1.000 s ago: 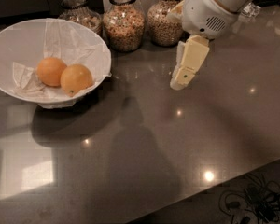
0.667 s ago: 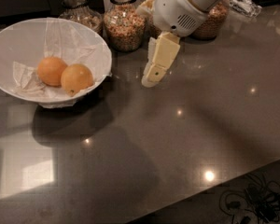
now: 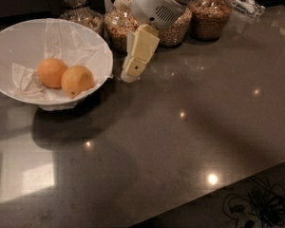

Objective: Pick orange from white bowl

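Observation:
The white bowl (image 3: pixel 9 42) stands at the left of the dark counter, lined with crumpled white paper. Two fruits lie in it side by side. The orange (image 3: pixel 77 80) is the right one, golden yellow-orange with a small dark dot. The left fruit (image 3: pixel 52 72) is deeper pinkish-orange and touches it. My gripper (image 3: pixel 130 74) hangs from the white arm at the top centre, pointing down and left. It is just right of the bowl's right rim, above the counter, and holds nothing that I can see.
Several glass jars of grains (image 3: pixel 206 13) stand in a row along the back, right behind the gripper and bowl. A clear plastic item (image 3: pixel 244 4) lies at the back right. The counter's front edge runs diagonally at the lower right, with cables (image 3: pixel 256 208) on the floor below.
My gripper and arm have moved left across the counter, from the right side to just beside the bowl's right rim. The bowl and fruits have not moved.

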### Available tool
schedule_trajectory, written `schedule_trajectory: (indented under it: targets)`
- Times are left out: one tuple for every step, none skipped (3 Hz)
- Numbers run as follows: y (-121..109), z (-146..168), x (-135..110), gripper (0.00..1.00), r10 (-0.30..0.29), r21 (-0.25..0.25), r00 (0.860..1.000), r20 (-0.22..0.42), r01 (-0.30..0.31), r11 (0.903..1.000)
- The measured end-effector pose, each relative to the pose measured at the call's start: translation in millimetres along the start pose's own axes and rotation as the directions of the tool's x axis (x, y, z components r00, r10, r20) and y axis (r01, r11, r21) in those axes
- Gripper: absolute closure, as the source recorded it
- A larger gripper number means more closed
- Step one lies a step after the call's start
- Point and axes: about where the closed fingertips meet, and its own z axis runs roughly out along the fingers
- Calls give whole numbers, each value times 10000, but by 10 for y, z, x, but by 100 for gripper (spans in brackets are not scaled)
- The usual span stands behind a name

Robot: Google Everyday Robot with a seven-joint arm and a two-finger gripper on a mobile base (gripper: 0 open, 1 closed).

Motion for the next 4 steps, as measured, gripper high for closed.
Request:
schedule_trajectory:
  targets:
    - [34,139,-16,0,131,130,9989,459,-137,9998]
    - [72,497,-121,0,298,75,9947,980,-307,9995]
    - [67,799,-245,0,768,-209,9877,1363,-746,9970]
    - [28,952,-293,8,1250,-316,9818,1427,-1217,9921]
